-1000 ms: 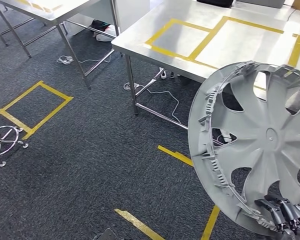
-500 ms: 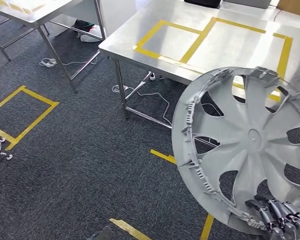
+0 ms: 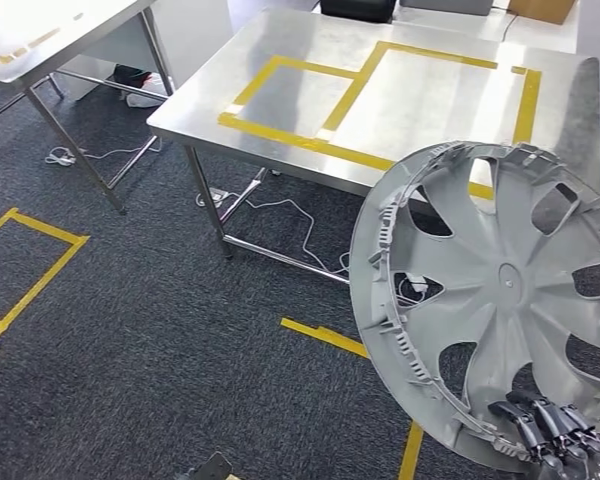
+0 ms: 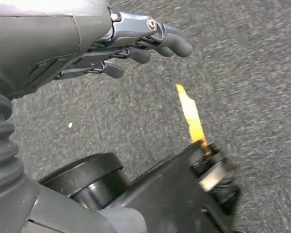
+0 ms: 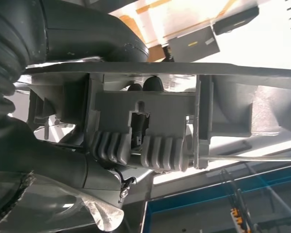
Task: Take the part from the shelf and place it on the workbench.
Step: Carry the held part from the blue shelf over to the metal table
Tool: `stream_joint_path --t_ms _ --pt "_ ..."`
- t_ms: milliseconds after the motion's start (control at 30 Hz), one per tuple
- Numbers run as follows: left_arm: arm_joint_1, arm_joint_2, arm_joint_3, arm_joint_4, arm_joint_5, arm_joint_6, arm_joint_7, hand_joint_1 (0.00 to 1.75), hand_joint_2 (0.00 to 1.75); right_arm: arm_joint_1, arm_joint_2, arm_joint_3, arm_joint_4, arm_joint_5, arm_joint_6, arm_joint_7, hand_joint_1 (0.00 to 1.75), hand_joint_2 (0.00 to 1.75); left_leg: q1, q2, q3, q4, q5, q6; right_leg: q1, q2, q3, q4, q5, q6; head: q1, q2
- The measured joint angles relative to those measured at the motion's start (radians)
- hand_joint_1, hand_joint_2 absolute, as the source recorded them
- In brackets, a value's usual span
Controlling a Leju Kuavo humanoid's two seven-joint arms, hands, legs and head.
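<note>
right hand (image 3: 557, 432) fingers (image 3: 525, 420) grip the grey hubcap (image 3: 501, 300) near the workbench (image 3: 206, 100)

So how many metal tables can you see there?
2: the big workbench with yellow tape straight ahead, and another table at the far left. More may stand beyond the picture.

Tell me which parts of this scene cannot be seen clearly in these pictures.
- Wheel cover: its right side is cut off by the head view's edge.
- Right hand: its fingers show at the cover's lower rim; the rest is cut off by the picture's corner.
- Workbench: its near right part is hidden behind the cover.
- Left hand: holds nothing; the carpet behind is blurred.
</note>
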Motion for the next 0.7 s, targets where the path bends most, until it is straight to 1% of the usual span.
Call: stream_joint_path --t_ms 33,67,100,133,167,200,233,267,300,333,367,400,433,467,500,533,567,600,633,667,700 --pt "0.001 0.0 0.0 0.0 0.001 0.0 0.0 0.0 1.75 -0.001 0.0 0.001 0.0 -0.001 0.0 0.001 1.75 1.75 -0.002 -0.002 -0.003 -0.033 0.013 0.005 0.002 0.006 0.013 0.0 -0.009 0.0 0.0 0.0" --pt "0.001 0.0 0.0 0.0 0.002 0.0 0.0 0.0 1.75 -0.002 -0.001 0.002 0.0 -0.003 0.001 0.003 1.75 1.75 -0.005 -0.005 0.003 -0.086 0.054 0.013 0.004 0.012 0.024 -0.001 -0.018 0.001 0.0 0.0" --pt "0.001 0.002 0.0 0.0 0.004 0.001 0.0 0.0 1.75 -0.005 -0.001 0.003 0.0 -0.005 0.002 0.005 1.75 1.75 -0.01 -0.012 0.013 -0.147 0.11 0.024 0.005 0.017 0.033 -0.001 -0.026 0.002 0.0 0.0" --pt "0.001 0.004 0.0 0.0 0.006 0.002 0.0 0.0 1.75 -0.009 -0.002 0.004 0.002 -0.006 0.003 0.006 1.75 1.75 -0.017 -0.023 0.021 -0.196 0.15 0.034 0.006 0.023 0.039 -0.001 -0.034 0.007 -0.001 0.0" --pt "0.002 0.006 0.001 0.0 0.008 0.002 0.0 0.0 1.75 -0.014 -0.003 0.006 0.003 -0.008 0.005 0.006 1.75 1.75 -0.022 -0.033 0.027 -0.231 0.176 0.042 0.007 0.029 0.042 -0.003 -0.044 0.012 -0.001 0.0" --pt "0.003 0.007 0.001 0.0 0.009 0.003 0.0 0.0 1.75 -0.018 -0.004 0.008 0.005 -0.01 0.007 0.006 1.75 1.75 -0.026 -0.041 0.031 -0.25 0.184 0.048 0.009 0.035 0.05 0.0 -0.047 0.018 -0.002 0.0" --pt "0.002 0.007 0.001 0.0 0.01 0.004 -0.001 0.0 1.75 -0.022 -0.006 0.01 0.007 -0.012 0.009 0.006 1.75 1.75 -0.026 -0.044 0.038 -0.258 0.181 0.05 0.01 0.039 0.057 0.001 -0.05 0.025 -0.003 0.0" --pt "0.001 0.006 0.001 0.0 0.011 0.004 -0.001 0.0 1.75 -0.025 -0.008 0.013 0.008 -0.014 0.01 0.006 1.75 1.75 -0.023 -0.041 0.049 -0.266 0.188 0.052 0.011 0.036 0.064 0.005 -0.053 0.03 -0.003 0.0" --pt "-0.001 0.005 0.002 0.0 0.012 0.004 -0.001 0.0 1.75 -0.029 -0.01 0.014 0.009 -0.016 0.011 0.006 1.75 1.75 -0.02 -0.036 0.062 -0.271 0.193 0.055 0.012 0.028 0.067 0.021 -0.057 0.036 -0.002 0.0" --pt "-0.003 0.005 0.003 0.0 0.013 0.004 -0.001 0.0 1.75 -0.034 -0.011 0.015 0.011 -0.019 0.013 0.005 1.75 1.75 -0.017 -0.031 0.073 -0.273 0.195 0.058 0.013 0.017 0.055 0.046 -0.072 0.042 0.0 0.0" --pt "-0.004 0.004 0.004 0.0 0.014 0.004 -0.001 0.0 1.75 -0.041 -0.012 0.016 0.013 -0.021 0.015 0.004 1.75 1.75 -0.016 -0.026 0.082 -0.273 0.193 0.061 0.012 0.004 0.03 0.091 -0.094 0.047 0.002 0.0" --pt "-0.005 0.004 0.006 0.0 0.014 0.003 -0.001 0.0 1.75 -0.047 -0.013 0.018 0.015 -0.024 0.018 0.002 1.75 1.75 -0.016 -0.022 0.088 -0.273 0.185 0.063 0.012 -0.006 -0.006 0.149 -0.121 0.05 0.004 0.0" --pt "-0.005 0.004 0.007 0.0 0.015 0.002 0.0 0.0 1.75 -0.052 -0.014 0.019 0.018 -0.026 0.022 0.0 1.75 1.75 -0.016 -0.019 0.092 -0.273 0.178 0.064 0.011 -0.01 -0.046 0.206 -0.145 0.053 0.004 0.0" --pt "-0.003 0.005 0.008 0.0 0.015 0.001 0.0 0.0 1.75 -0.056 -0.014 0.021 0.021 -0.028 0.025 -0.002 1.75 1.75 -0.016 -0.015 0.098 -0.272 0.17 0.064 0.01 -0.012 -0.081 0.245 -0.157 0.056 0.004 0.0" --pt "-0.002 0.005 0.008 0.0 0.016 0.0 0.0 0.0 1.75 -0.057 -0.014 0.024 0.025 -0.029 0.028 -0.003 1.75 1.75 -0.016 -0.013 0.107 -0.272 0.162 0.063 0.009 -0.014 -0.1 0.254 -0.148 0.058 0.004 0.0" --pt "-0.001 0.005 0.009 0.0 0.016 -0.001 0.0 0.0 1.75 -0.058 -0.014 0.027 0.028 -0.03 0.03 -0.004 1.75 1.75 -0.016 -0.011 0.118 -0.272 0.153 0.062 0.009 -0.016 -0.103 0.228 -0.117 0.059 0.004 0.0" --pt "0.0 0.005 0.009 0.0 0.016 -0.002 0.0 0.0 1.75 -0.059 -0.014 0.031 0.031 -0.03 0.031 -0.005 1.75 1.75 -0.016 -0.009 0.131 -0.272 0.143 0.06 0.009 -0.019 -0.09 0.171 -0.068 0.058 0.004 0.0" --pt "0.001 0.005 0.009 0.0 0.016 -0.002 0.0 0.0 1.75 -0.062 -0.014 0.033 0.034 -0.03 0.032 -0.006 1.75 1.75 -0.016 -0.007 0.143 -0.273 0.133 0.058 0.01 -0.027 -0.073 0.114 -0.026 0.056 0.004 0.0" --pt "0.001 0.005 0.01 0.0 0.016 -0.003 0.0 0.0 1.75 -0.065 -0.014 0.036 0.036 -0.029 0.033 -0.006 1.75 1.75 -0.016 -0.005 0.154 -0.273 0.124 0.054 0.012 -0.035 -0.06 0.061 -0.004 0.052 0.004 0.0" --pt "0.001 0.006 0.01 0.0 0.016 -0.003 0.001 0.0 1.75 -0.068 -0.014 0.038 0.038 -0.028 0.033 -0.006 1.75 1.75 -0.017 -0.002 0.161 -0.274 0.116 0.048 0.016 -0.042 -0.048 0.029 0.006 0.045 0.003 0.0" --pt "0.002 0.006 0.01 0.0 0.015 -0.003 0.002 0.0 1.75 -0.07 -0.014 0.039 0.04 -0.027 0.034 -0.007 1.75 1.75 -0.017 0.001 0.166 -0.274 0.112 0.042 0.021 -0.045 -0.046 0.017 0.001 0.035 0.002 0.0"
